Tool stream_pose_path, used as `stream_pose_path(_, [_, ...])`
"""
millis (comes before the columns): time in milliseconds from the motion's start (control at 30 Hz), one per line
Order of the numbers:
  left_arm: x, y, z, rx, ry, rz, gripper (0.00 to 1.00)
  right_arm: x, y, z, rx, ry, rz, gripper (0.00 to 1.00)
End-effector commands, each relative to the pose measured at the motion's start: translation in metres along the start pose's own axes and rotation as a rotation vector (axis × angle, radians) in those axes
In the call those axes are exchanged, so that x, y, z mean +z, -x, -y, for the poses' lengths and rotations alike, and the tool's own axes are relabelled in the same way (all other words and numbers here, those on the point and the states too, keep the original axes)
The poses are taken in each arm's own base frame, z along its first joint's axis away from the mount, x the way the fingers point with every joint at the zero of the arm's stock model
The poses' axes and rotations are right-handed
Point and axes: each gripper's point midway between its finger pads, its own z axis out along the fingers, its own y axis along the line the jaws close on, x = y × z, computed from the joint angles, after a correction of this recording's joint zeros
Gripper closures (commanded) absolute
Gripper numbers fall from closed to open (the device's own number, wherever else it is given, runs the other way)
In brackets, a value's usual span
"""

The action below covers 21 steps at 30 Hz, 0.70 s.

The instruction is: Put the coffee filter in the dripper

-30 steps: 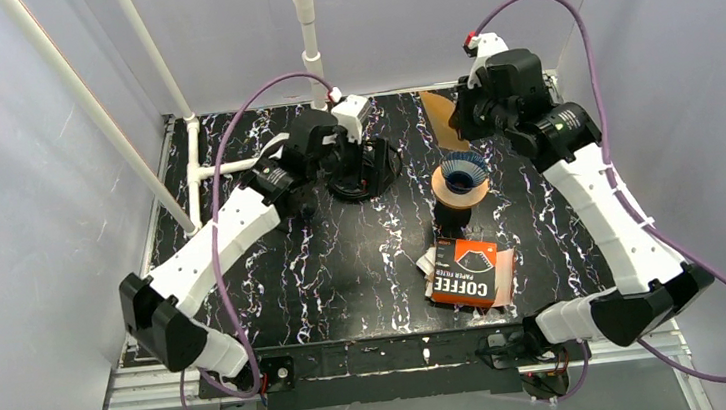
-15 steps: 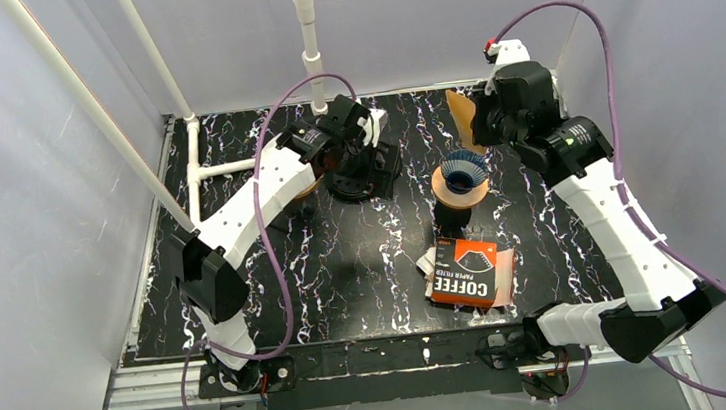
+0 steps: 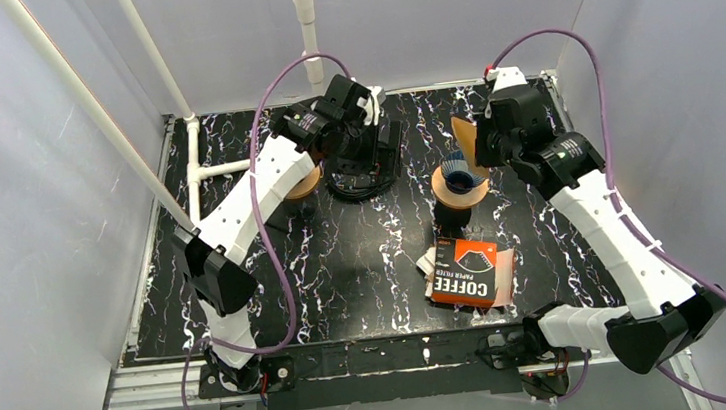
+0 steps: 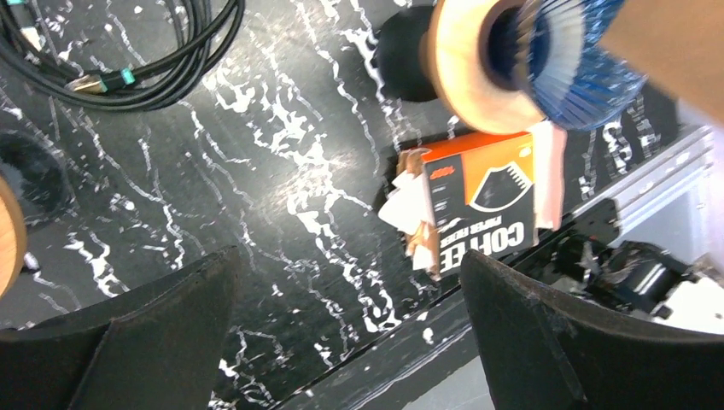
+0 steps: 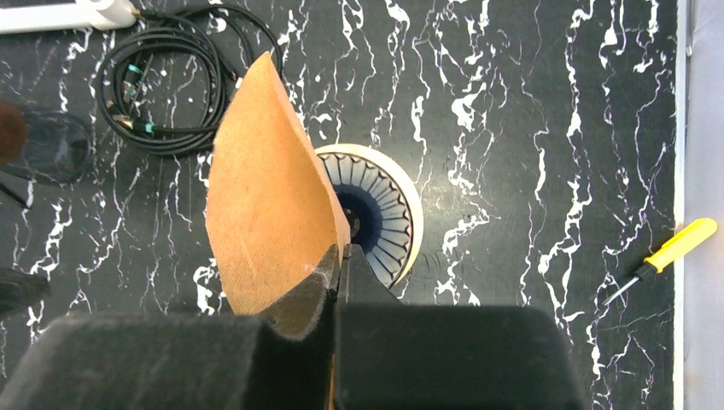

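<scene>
The dripper (image 3: pixel 460 181) is a blue ribbed cone in a pale ring, standing mid-table on a black base. It also shows in the right wrist view (image 5: pixel 378 212) and the left wrist view (image 4: pixel 512 60). My right gripper (image 5: pixel 341 256) is shut on a brown paper coffee filter (image 5: pixel 265 188), held just above and to the right of the dripper; the filter shows in the top view (image 3: pixel 464 135). My left gripper (image 4: pixel 350 342) is open and empty, raised over the table's back centre (image 3: pixel 357 130).
An orange and black coffee filter box (image 3: pixel 468 271) lies in front of the dripper, with loose filters at its left end. A coil of black cable (image 3: pixel 361 170) lies at the back centre. A yellow screwdriver (image 5: pixel 662 256) lies near the right edge. White pipes stand at back left.
My right gripper has carried the filter forward and slightly right, closer over the dripper. My left gripper has stayed over the cable coil.
</scene>
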Motion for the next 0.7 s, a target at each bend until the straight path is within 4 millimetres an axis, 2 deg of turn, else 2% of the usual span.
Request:
stream_pose_path(0, [-0.005, 0.016, 0.02, -0.095, -0.076, 0.02, 0.02, -0.002, 0.003, 0.004, 0.047, -0.011, 0.047, 0.99])
stream_pose_path(300, [-0.003, 0.044, 0.047, -0.342, -0.168, 0.082, 0.08, 0.012, -0.017, 0.003, 0.055, -0.021, -0.013, 0.97])
stream_pose_path(367, [-0.001, 0.048, 0.053, -0.381, -0.191, 0.078, 0.1, 0.013, -0.02, 0.003, 0.057, -0.022, -0.019, 0.9])
stream_pose_path(433, [0.001, 0.052, 0.059, -0.414, -0.213, 0.065, 0.12, 0.015, -0.024, 0.003, 0.061, -0.025, -0.027, 0.79])
stream_pose_path(500, [0.004, 0.054, 0.064, -0.441, -0.236, 0.051, 0.14, 0.017, -0.026, 0.002, 0.07, -0.022, -0.034, 0.74])
stream_pose_path(567, [0.007, 0.057, 0.068, -0.465, -0.25, 0.043, 0.15, 0.017, -0.027, 0.001, 0.082, -0.018, -0.038, 0.62])
stream_pose_path(667, [0.012, 0.059, 0.071, -0.491, -0.261, 0.037, 0.17, 0.019, -0.028, -0.002, 0.1, -0.004, -0.039, 0.55])
